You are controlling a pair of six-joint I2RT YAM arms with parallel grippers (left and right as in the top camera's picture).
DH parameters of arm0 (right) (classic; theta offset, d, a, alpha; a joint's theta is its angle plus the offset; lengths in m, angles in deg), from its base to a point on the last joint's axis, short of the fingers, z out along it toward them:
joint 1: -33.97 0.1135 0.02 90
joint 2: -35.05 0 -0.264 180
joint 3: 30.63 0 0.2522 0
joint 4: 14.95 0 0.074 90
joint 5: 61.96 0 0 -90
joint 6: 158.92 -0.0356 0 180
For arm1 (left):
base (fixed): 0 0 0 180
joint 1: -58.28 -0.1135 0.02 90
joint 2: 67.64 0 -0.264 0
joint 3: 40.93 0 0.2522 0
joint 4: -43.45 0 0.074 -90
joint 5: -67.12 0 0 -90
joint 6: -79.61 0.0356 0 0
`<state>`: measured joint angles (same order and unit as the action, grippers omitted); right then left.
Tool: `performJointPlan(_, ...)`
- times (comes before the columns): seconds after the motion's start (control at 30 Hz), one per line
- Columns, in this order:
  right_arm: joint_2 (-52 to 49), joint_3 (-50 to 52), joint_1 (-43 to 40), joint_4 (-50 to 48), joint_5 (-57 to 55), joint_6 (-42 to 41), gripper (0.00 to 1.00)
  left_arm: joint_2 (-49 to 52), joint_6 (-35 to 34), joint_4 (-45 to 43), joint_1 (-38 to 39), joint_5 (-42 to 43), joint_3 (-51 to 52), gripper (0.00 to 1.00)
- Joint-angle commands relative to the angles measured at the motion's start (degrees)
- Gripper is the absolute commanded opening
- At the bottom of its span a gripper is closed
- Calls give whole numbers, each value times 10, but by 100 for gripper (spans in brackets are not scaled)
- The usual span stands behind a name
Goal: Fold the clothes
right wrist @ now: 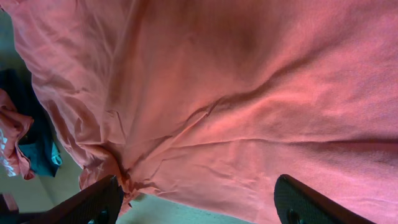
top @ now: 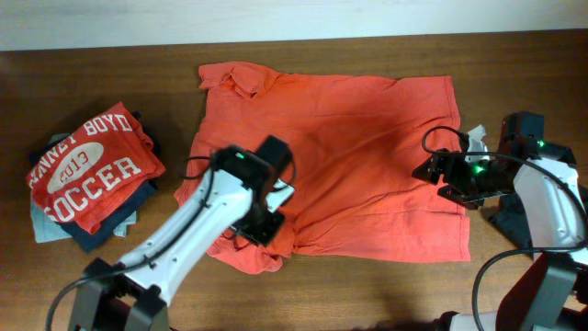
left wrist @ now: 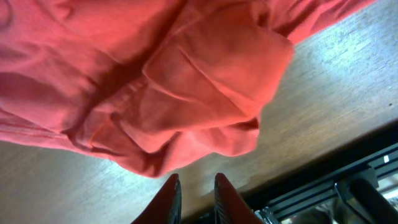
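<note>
Bright, even room light.
Glare streaks the table [left wrist: 339,74] at the left wrist; orange-red shirt [left wrist: 186,81] folds cast soft shadows.

A robotics lab or test station: two white-and-black robot arms [top: 184,234] stand at the near edge of a plain wooden bench [top: 92,83], black cables [top: 487,262] looping loose (a pale wall [top: 276,18] behind), clothes [top: 367,156] laid out between them.

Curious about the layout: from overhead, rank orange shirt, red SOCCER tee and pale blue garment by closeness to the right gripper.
1. Orange shirt, under the right gripper.
2. Red SOCCER tee, far-left pile.
3. Pale blue garment, pile's outer edge.
</note>
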<state>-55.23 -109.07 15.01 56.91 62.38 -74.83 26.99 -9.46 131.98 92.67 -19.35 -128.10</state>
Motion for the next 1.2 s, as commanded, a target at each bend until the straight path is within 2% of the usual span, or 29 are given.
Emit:
performJointPlan(0.0, 2, -9, 1, 0, -5, -1, 84, -32, -93, 0, 58, -72, 12, 23)
performJointPlan(0.1, 2, -9, 1, 0, -5, -1, 84, -33, -174, -11, 97, -130, 40, 31)
performJointPlan(0.13, 2, -9, 1, -1, -5, -1, 84, -33, -183, -21, 105, -133, 51, 34)
performJointPlan(0.27, 2, -9, 1, -1, -5, -1, 85, -33, -196, -64, 137, -135, 114, 42)
performJointPlan(0.37, 2, -9, 1, -1, -5, -1, 85, -33, -196, -98, 153, -148, 153, 54)
performJointPlan(0.47, 2, -9, 1, 0, -5, -1, 85, -33, -195, -128, 156, -158, 175, 59)
performJointPlan(0.57, 2, -9, 2, 0, -5, -1, 85, -33, -195, -144, 156, -158, 184, 59)
performJointPlan(0.6, 2, -9, 2, 0, -5, -1, 85, -33, -195, -146, 156, -158, 184, 58)
performJointPlan(0.67, 2, -9, 2, 0, -5, -1, 84, -33, -193, -148, 156, -158, 184, 49)
performJointPlan(0.73, 2, -9, 2, 0, -5, -1, 84, -33, -193, -147, 156, -157, 184, 27)
performJointPlan(0.77, 2, -9, 2, 0, -5, -1, 84, -33, -191, -146, 156, -148, 184, 10)
performJointPlan(0.83, 2, -9, 2, 0, -5, -1, 84, -33, -191, -146, 153, -127, 183, 0)
performJointPlan(0.93, 2, -9, 2, 0, -5, -1, 84, -33, -182, -125, 136, -79, 170, 0)
performJointPlan(1.0, 2, -9, 2, 0, -5, -1, 84, -41, -154, -81, 110, -47, 139, 0)
performJointPlan(1.17, 2, -9, 2, 0, -5, -1, 84, -65, -29, 7, 45, 17, 42, 0)
